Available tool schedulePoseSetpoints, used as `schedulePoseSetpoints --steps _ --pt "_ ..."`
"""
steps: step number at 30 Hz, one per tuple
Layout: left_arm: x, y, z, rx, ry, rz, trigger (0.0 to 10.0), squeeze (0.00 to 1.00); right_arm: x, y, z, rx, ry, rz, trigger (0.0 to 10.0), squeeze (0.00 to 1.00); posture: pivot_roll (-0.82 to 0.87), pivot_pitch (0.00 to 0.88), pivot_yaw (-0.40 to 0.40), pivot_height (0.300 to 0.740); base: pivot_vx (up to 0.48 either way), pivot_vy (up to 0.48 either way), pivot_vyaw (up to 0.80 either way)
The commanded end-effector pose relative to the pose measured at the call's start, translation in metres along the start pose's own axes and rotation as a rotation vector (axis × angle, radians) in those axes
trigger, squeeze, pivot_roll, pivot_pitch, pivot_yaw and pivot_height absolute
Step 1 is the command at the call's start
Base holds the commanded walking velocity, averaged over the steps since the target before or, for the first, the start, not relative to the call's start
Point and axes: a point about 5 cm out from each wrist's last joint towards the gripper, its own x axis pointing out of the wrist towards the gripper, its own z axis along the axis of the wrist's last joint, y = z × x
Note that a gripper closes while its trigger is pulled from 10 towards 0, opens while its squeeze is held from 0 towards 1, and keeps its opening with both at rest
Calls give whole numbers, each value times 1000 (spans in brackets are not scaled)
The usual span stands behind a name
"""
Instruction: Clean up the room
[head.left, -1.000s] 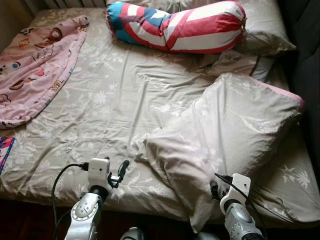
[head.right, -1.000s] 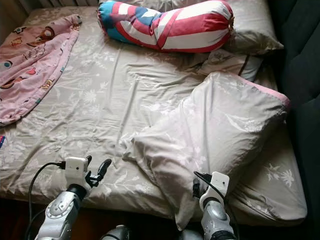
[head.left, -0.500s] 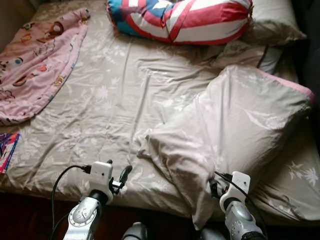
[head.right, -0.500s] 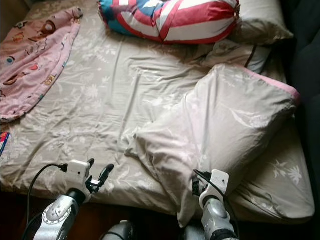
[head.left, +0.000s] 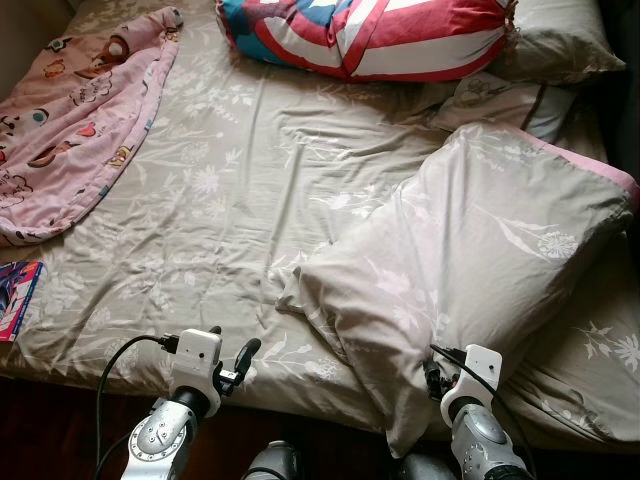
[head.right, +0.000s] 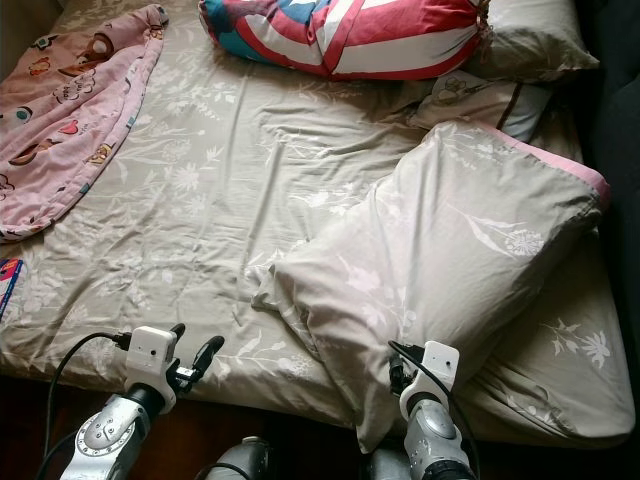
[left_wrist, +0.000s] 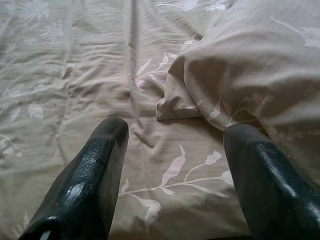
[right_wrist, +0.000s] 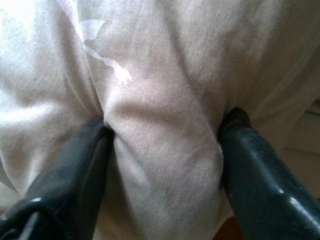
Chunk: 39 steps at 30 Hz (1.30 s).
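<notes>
- Left eye view: a large beige pillow (head.left: 470, 270) is seen at centre right on the flowered bed sheet (head.left: 230, 180); its near corner is overhung at the lower right, where the right gripper (head.left: 432, 380) is placed. The left gripper (head.left: 232, 352) is held at lower left. A pink blanket (head.left: 70, 120) is spread at upper left, a striped bolster (head.left: 370, 35) at top.
- Left wrist view: the fingers (left_wrist: 85, 185) are spread wide over the sheet, nothing between them.
- Right wrist view: a fold of pillow fabric is bunched between the parted fingers (right_wrist: 70, 185).

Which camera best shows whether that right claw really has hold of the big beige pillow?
The right wrist view: the right gripper pinches a fold of the pillow between both fingers. The eye views show the whole pillow lying on the bed.
</notes>
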Motion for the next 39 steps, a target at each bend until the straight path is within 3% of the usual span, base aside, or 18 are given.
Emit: schedulePoseSetpoints --steps 1,13,39 --pt "-8 4 -8 12 44 -1 10000 0 -11 5 -42 3 157 19 0 0 183 393 167 740 0 0 0" --pt "-6 0 -9 7 45 -1 10000 0 -13 5 -46 -15 160 22 0 0 175 382 156 740 0 0 0" --pt "13 -9 -2 -7 19 13 10000 0 -11 0 -39 -37 138 9 0 0 149 334 118 740 0 0 0"
